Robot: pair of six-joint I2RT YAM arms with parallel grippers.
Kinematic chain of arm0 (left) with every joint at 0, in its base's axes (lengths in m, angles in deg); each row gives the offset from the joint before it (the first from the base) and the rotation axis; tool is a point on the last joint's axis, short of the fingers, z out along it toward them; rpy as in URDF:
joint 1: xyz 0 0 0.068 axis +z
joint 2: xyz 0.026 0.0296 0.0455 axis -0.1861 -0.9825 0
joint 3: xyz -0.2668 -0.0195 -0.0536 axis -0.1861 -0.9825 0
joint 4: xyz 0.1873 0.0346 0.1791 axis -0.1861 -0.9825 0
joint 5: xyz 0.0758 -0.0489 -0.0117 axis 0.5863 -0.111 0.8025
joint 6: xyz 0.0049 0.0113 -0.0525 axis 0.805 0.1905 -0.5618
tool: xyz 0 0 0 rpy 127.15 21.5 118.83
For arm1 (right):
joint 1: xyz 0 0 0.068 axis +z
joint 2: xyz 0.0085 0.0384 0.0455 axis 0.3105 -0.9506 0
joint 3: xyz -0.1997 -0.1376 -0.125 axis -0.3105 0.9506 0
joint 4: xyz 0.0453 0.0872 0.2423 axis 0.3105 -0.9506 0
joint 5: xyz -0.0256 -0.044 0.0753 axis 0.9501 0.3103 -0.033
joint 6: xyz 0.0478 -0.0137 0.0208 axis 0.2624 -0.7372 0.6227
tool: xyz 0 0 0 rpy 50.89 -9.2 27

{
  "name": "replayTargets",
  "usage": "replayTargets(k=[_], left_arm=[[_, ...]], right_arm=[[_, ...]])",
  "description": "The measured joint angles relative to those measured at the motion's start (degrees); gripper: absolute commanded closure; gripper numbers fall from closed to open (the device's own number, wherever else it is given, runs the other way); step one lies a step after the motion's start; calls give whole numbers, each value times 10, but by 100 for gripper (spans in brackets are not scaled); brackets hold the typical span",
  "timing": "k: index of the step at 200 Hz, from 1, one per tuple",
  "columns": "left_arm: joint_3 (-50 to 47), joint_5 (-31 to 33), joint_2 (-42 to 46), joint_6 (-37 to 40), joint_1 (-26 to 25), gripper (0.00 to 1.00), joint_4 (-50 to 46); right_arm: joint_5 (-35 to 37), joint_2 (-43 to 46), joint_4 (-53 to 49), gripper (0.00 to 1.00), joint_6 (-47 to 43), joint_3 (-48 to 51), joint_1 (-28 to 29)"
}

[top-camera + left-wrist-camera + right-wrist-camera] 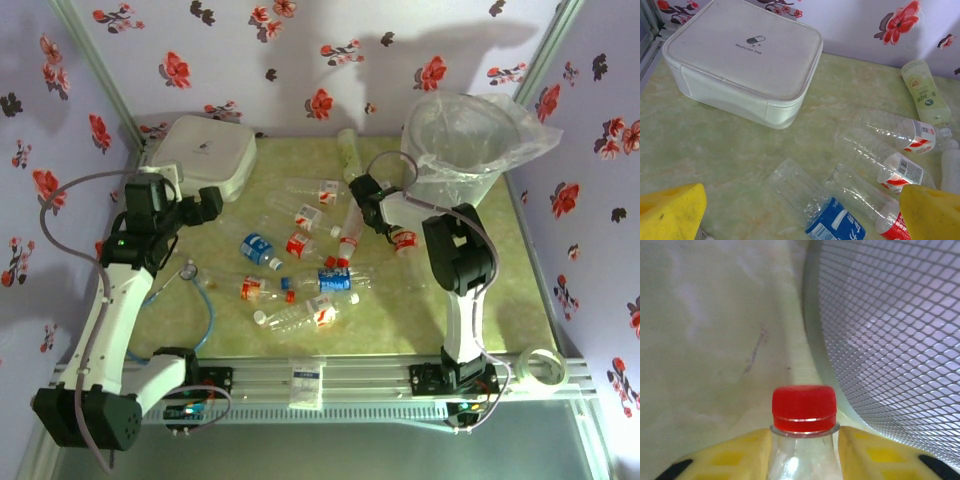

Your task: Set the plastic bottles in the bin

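Several clear plastic bottles (300, 280) lie scattered across the middle of the green table. A pale green one (350, 155) lies at the back. The bin (450, 180), a translucent bucket lined with a clear bag, stands at the back right. My right gripper (385, 222) is just left of the bin, shut on the neck of a red-capped bottle (803, 407); the bin's mesh wall (890, 340) is close on its right. My left gripper (205, 208) hovers open near the white box. A blue-labelled bottle (825, 205) lies below its spread yellow fingers (670, 212).
A white lidded box (205, 155) sits at the back left. A blue cord with a small ring (195, 285) lies by the left arm. A tape roll (545, 365) rests at the front right rail. Floral walls close in the table on three sides.
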Motion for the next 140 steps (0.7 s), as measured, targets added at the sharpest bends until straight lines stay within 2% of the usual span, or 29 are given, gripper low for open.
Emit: replayTargets(k=[49, 93, 125, 140], left_arm=[[0, -2, -7, 0, 0, 1, 0], [0, -2, -8, -1, 0, 1, 1], [0, -2, -11, -3, 0, 1, 8], [0, -5, -15, -4, 0, 1, 11]], right_arm=[[-17, 49, -13, 71, -3, 13, 12], [-38, 192, -33, 71, -8, 4, 20], [-81, 279, -49, 81, -18, -35, 30], [-102, 311, -52, 81, -19, -66, 31]])
